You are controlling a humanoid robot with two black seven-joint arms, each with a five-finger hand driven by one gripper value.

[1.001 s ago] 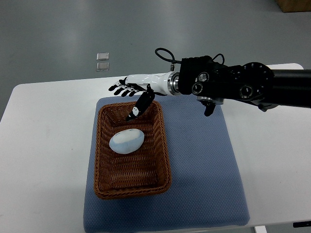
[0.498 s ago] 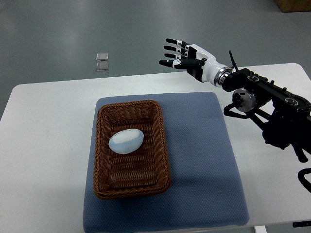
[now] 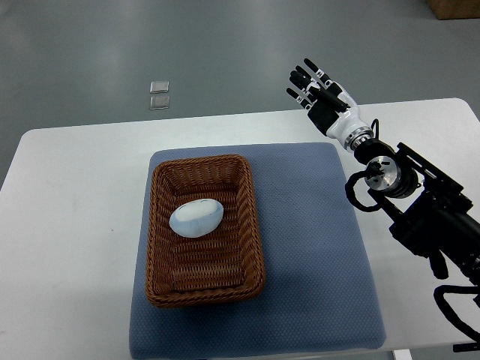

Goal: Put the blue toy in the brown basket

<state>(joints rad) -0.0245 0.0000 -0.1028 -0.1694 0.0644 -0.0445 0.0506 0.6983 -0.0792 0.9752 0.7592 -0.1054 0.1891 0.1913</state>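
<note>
1. My right hand (image 3: pixel 321 96) is up in the upper right of the frame, past the far edge of the table (image 3: pixel 67 225), fingers spread and empty.
2. My right arm (image 3: pixel 420 210) comes in from the right edge and runs diagonally up to that hand; black joints and cables sit over the right part of the table.
3. My left arm is not in the picture at all.
4. The blue toy (image 3: pixel 196 217), a pale egg-like shape, lies inside the brown basket (image 3: pixel 159 262), a bit above its middle, toward the left wall. Nothing touches it.
5. The basket sits left of centre in the frame, on the left half of a blue mat (image 3: pixel 315 285); the mat covers the middle of the white table.
6. Basket looks upright and square to the mat; toy looks settled on the wicker floor, not propped on the rim.
7. My read of progress: the placing itself looks done, since the toy is in the basket and my hand is well apart from both.
8. What's left, as I judge it: nothing with the toy, maybe just bringing the arm to a rest pose.
9. Risk looks low: the hand is well clear of the basket, so it is unlikely to knock it.
10. Two small clear squares (image 3: pixel 158 95) lie on the floor in the upper left, unrelated to the task.
</note>
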